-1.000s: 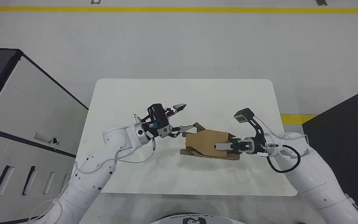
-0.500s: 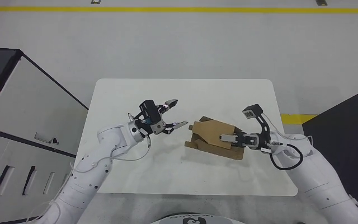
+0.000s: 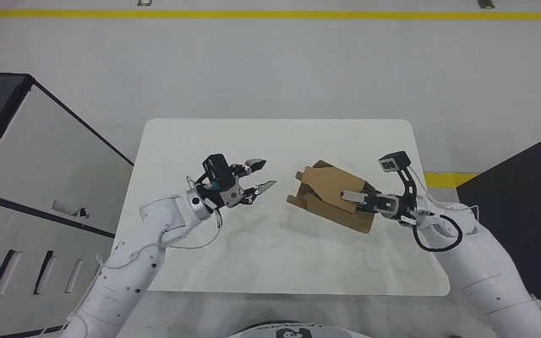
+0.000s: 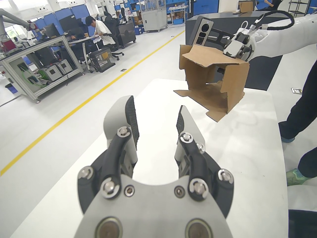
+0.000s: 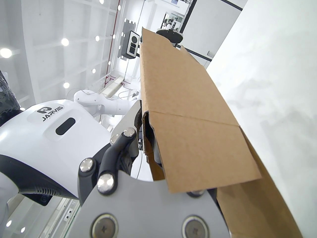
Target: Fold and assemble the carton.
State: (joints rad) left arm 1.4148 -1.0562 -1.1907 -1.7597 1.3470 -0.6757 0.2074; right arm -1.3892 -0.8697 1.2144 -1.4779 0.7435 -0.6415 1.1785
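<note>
carton (image 3: 325, 182) in right pincer (image 3: 347, 196), left pincer (image 3: 265, 173) spread, empty

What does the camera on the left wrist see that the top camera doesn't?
The left wrist view adds the carton's hollow inside, seen through its open end, with loose flaps sticking out, one low toward the table. The top view adds the table's whole outline and the bare gap between the left gripper and the carton. Both show the left gripper open and empty, and the right gripper shut on the carton at the end away from the left gripper.
</note>
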